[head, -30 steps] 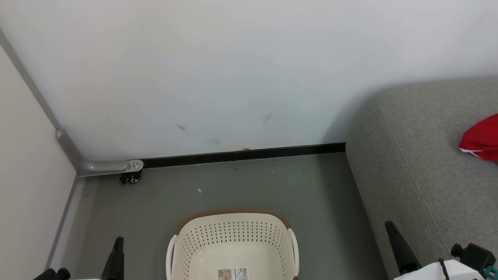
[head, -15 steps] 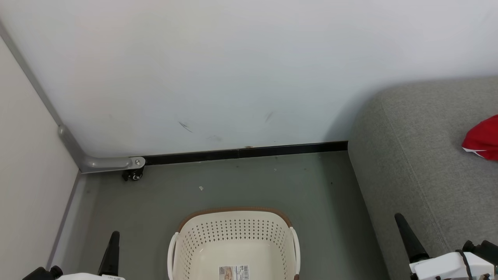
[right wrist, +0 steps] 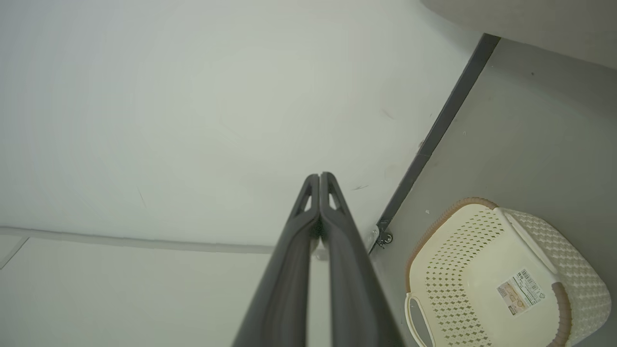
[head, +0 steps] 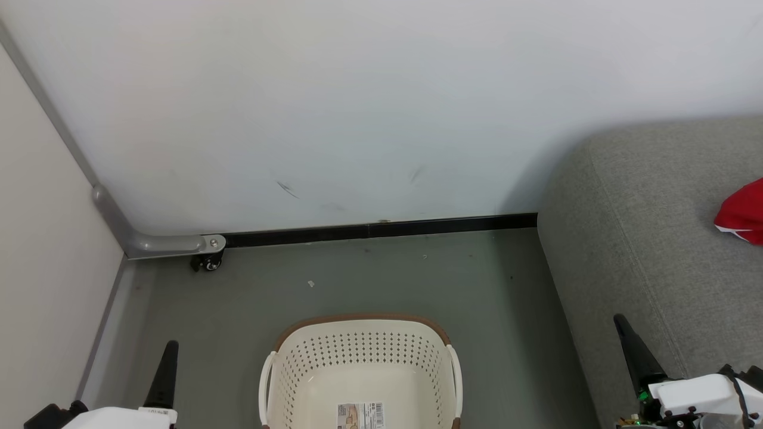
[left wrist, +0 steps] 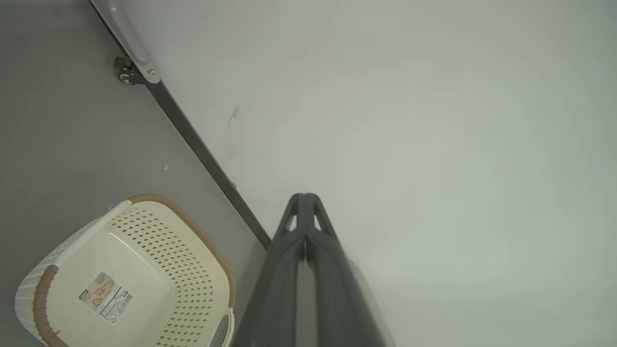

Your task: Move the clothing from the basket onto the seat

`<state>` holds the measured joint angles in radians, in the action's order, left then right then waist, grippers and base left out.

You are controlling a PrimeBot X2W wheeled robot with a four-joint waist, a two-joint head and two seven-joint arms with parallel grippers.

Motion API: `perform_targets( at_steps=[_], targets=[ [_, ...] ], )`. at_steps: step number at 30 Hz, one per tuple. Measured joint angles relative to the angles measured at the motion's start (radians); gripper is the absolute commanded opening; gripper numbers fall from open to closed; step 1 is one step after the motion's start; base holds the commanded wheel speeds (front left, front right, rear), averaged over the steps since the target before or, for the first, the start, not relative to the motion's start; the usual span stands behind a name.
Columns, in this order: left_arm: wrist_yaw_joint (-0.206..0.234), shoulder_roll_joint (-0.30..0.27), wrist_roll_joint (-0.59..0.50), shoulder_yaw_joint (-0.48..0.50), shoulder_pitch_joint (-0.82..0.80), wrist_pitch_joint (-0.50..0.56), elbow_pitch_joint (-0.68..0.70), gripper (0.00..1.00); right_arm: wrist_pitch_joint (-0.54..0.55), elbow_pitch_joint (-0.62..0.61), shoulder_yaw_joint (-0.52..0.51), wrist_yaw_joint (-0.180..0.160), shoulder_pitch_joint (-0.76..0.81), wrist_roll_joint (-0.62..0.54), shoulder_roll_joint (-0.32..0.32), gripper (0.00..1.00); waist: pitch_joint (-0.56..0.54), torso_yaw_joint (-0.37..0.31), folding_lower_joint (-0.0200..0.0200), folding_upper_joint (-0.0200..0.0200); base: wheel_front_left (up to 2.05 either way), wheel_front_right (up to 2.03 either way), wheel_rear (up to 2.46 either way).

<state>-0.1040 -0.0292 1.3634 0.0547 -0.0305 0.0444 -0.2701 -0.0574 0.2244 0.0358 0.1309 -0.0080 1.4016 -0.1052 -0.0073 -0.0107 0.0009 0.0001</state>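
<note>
head view: oval cream plastic laundry basket (head: pixel 357 353) with perforated walls, brown rim and white side handles stands on the grey floor (head: pixel 417 280) at bottom centre, cut off by the lower edge. i see its pale inner floor, with a barcode sticker (head: pixel 359 415) lying flat on it. the large grey woven-fabric sofa seat (head: pixel 644 238) runs down the right side, rounded corner near the wall, well apart from the basket. the clothing: a fold of red garment with white trim (head: pixel 742 214) lies on top of the seat at the right edge; i cannot tell which piece it is. left gripper (left wrist: pixel 304 195) sits low at the left, beside the basket and clear of it; my left wrist view shows its two long dark fingers pressed together at the tips, closed on nothing, pointing at the white wall (head: pixel 357 119). right gripper (right wrist: pixel 319 176) sits low at the right, over the seat's front edge; its fingers are likewise pinched together with nothing between them. black skirting strip (head: pixel 381 229) runs along the wall's foot; a grey metal bracket (head: pixel 167 243) with a small black caster (head: pixel 208 262) sits in the left corner.
</note>
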Motion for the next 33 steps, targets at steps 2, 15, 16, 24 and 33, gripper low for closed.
perform_targets(
  at_steps=[2, 15, 16, 24, 33],
  targets=[
    [-0.006, 0.0, 0.029, 0.002, -0.005, 0.009, 0.0, 0.0, 0.006, 0.004, -0.004, 0.0, 0.0, 0.03, -0.002, 0.0, 0.001, 0.001, -0.0001, 0.0, 0.0, 0.0, 0.0],
    [-0.014, -0.002, 0.177, 0.022, -0.027, 0.053, -0.003, 0.0, 0.042, 0.015, -0.025, 0.0, -0.026, 0.232, -0.015, 0.0, 0.008, 0.009, -0.0003, 0.0, 0.0, 0.0, 0.0],
    [-0.014, -0.002, 0.189, 0.024, -0.029, 0.056, -0.003, 0.0, 0.044, 0.016, -0.026, 0.0, -0.028, 0.251, -0.017, 0.0, 0.009, 0.009, -0.0003, 0.0, 0.0, 0.0, 0.0],
    [-0.019, -0.002, 0.234, 0.03, -0.03, 0.069, -0.004, 0.0, 0.055, 0.02, -0.031, 0.0, -0.042, 0.313, -0.022, 0.0, 0.01, 0.011, -0.0003, 0.0, 0.0, 0.0, 0.0],
    [-0.019, -0.002, 0.234, 0.03, -0.03, 0.069, -0.004, 0.0, 0.057, 0.023, -0.033, 0.0, -0.042, 0.313, -0.022, 0.0, 0.01, 0.011, -0.0004, 0.0, 0.0, 0.0, 0.0]
  ],
)
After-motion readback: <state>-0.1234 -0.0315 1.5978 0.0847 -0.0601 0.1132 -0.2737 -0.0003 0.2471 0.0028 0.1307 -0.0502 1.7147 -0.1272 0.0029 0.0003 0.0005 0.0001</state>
